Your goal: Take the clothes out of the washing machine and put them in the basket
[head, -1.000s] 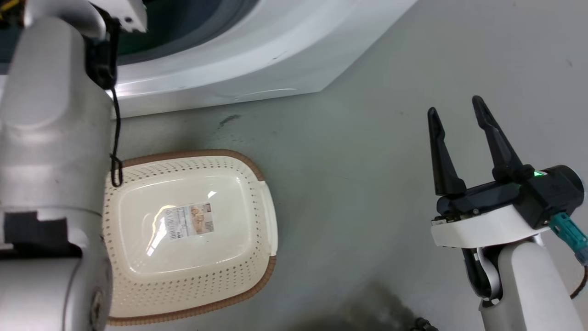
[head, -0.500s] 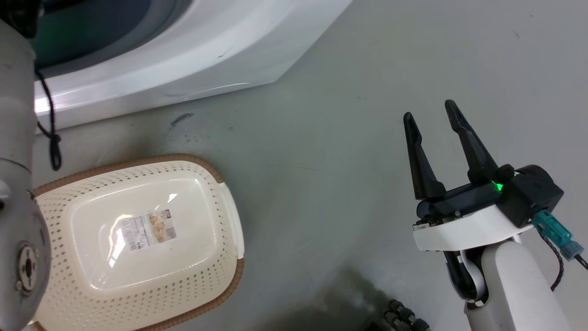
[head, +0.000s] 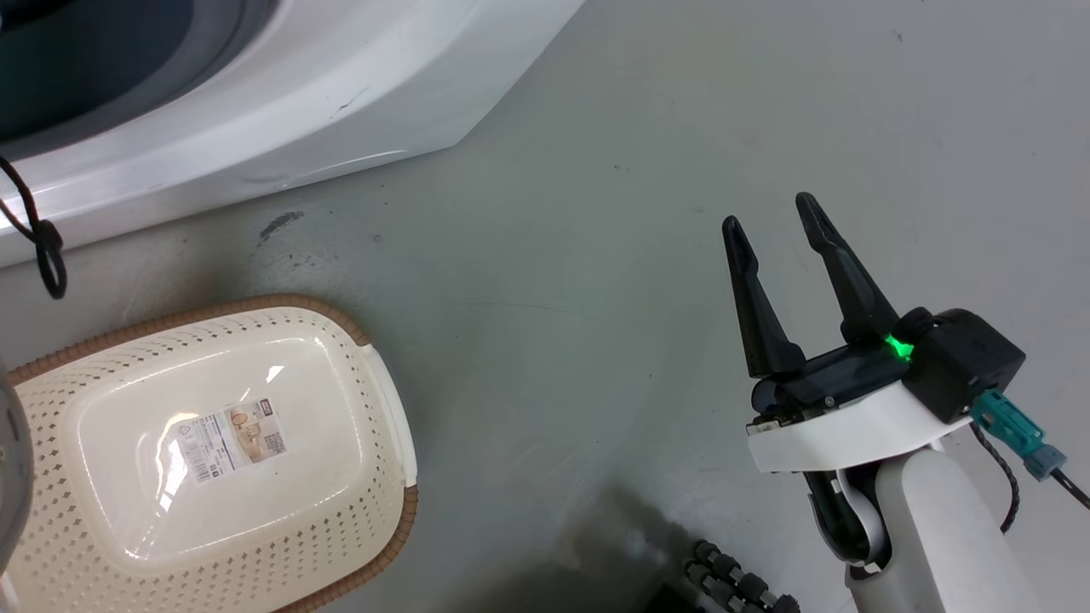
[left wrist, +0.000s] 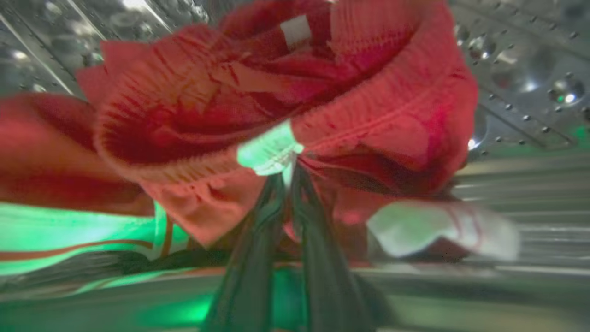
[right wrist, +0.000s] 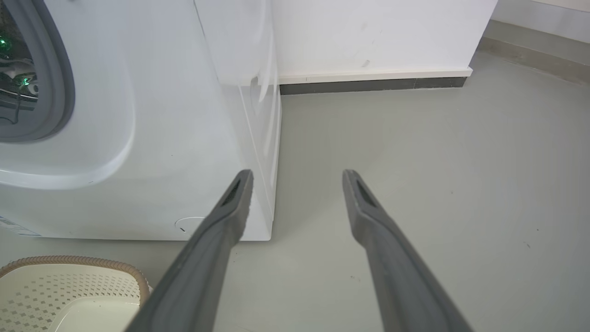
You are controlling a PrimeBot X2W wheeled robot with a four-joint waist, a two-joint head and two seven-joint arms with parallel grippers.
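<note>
Red clothes (left wrist: 368, 115) bunch just past my left claw (left wrist: 286, 171), its tips pinching a fold for hauling out; right claw (head: 768, 213) spread, parked clear of basket (head: 255, 300).

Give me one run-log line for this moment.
left pincer: shut on red garment inside drum | right pincer: open over floor | basket: empty

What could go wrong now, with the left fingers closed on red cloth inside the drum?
1. The left gripper pinches only a small fold of the clothes, so the grip may slip.
2. More red cloth lies beside it in the drum; it may drag out and fall.
3. The basket stands low on the floor, so a drop may miss it.
</note>
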